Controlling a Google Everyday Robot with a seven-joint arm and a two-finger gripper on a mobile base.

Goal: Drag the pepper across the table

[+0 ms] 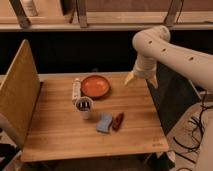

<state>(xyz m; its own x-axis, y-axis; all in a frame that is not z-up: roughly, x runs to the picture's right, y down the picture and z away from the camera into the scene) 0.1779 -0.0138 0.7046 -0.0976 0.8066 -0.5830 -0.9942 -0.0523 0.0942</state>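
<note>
The pepper (118, 121) is a small dark red elongated thing lying on the wooden table (60, 130), right of centre toward the front, just to the right of a light blue sponge (104, 123). My gripper (140, 79) hangs from the white arm at the table's far right edge, above the surface and well behind the pepper. Its two pale fingers (129, 78) point down and stand apart, holding nothing.
An orange bowl (95, 86) sits at the back middle. A white bottle (76, 90) lies left of it. A white cup (84, 106) with dark contents stands in front of the bottle. A yellowish board (20, 95) stands upright along the left edge.
</note>
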